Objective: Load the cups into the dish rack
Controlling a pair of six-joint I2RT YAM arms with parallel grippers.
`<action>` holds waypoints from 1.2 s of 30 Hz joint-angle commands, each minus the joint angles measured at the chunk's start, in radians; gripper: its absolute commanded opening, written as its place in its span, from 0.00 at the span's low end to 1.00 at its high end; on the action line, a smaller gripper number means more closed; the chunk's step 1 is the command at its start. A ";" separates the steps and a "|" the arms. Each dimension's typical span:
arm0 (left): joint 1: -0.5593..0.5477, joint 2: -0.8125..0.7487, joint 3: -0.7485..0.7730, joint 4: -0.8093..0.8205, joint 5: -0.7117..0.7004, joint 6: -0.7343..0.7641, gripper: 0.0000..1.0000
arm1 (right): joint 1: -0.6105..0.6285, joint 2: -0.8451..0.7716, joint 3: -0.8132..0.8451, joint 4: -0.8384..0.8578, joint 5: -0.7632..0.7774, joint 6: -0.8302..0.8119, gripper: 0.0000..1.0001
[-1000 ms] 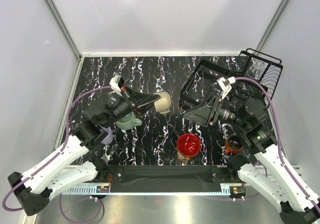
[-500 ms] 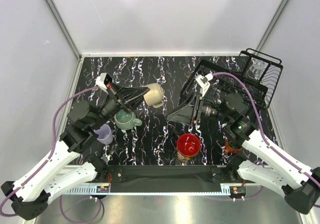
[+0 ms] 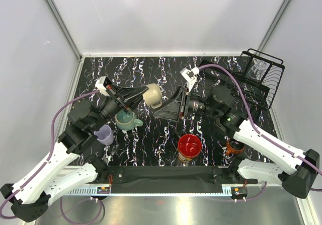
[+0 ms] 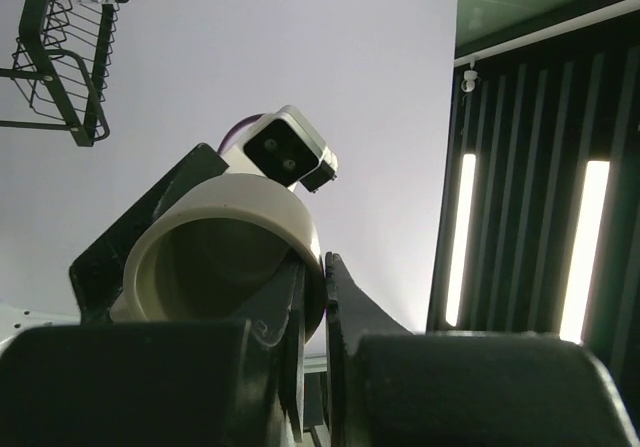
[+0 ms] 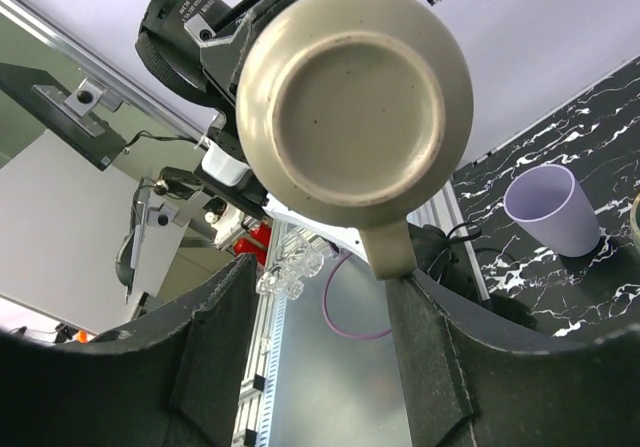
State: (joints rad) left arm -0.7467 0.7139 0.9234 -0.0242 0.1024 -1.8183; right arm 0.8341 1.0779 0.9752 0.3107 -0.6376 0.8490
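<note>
Mug handover in mid-air, by the looks of it

Left tool [image 4: 312, 307] is pinched tight on the rim wall of the beige glazed ceramic mug [image 3: 152, 95], one finger inside and one outside, holding it on its side above the black marbled bench [image 3: 151, 66], well apart from the black wire dish rack [image 3: 261, 79]. Right tool [image 5: 322, 272] is spread wide with nothing in it, facing the mug's base. Ceramic's rigid, slick, a bit hefty and chips easily, so I'd grab across the body near the base, not the handle.

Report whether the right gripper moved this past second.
Yes. The right gripper swung left, away from the black wire dish rack, toward the beige mug.
</note>
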 commanded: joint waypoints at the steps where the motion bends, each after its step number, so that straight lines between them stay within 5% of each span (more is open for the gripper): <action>1: -0.005 -0.010 0.043 0.080 0.014 -0.050 0.00 | 0.020 0.016 0.063 0.070 0.032 -0.036 0.61; 10: -0.006 -0.014 0.069 0.047 0.043 -0.029 0.00 | 0.022 0.017 0.082 0.064 0.055 -0.062 0.59; 19: -0.013 -0.030 0.049 0.043 0.051 -0.039 0.00 | 0.022 0.063 0.126 0.080 0.013 -0.057 0.42; 23: -0.019 -0.018 0.043 0.044 0.082 -0.049 0.00 | 0.023 0.062 0.129 0.068 0.027 -0.074 0.31; 28: -0.026 -0.024 0.026 0.049 0.074 -0.038 0.00 | 0.022 0.071 0.140 0.053 0.015 -0.080 0.00; 29: -0.026 -0.022 0.028 0.044 0.074 -0.027 0.00 | 0.022 0.067 0.138 0.051 0.015 -0.080 0.00; 30: -0.026 -0.025 0.026 0.030 0.071 -0.023 0.02 | 0.022 0.066 0.134 0.053 0.018 -0.080 0.00; 31: -0.026 -0.028 0.022 0.027 0.069 -0.021 0.17 | 0.023 0.054 0.125 0.053 0.019 -0.079 0.00; 32: -0.026 -0.030 0.019 0.027 0.066 -0.016 0.22 | 0.022 0.048 0.119 0.056 0.024 -0.077 0.00; 36: -0.026 -0.040 -0.001 0.027 0.060 -0.007 0.32 | 0.023 0.010 0.092 0.053 0.050 -0.076 0.00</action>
State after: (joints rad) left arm -0.7689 0.6884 0.9352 -0.0319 0.1303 -1.8561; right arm 0.8471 1.1362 1.0592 0.3138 -0.6250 0.7609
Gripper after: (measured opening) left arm 0.294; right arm 0.178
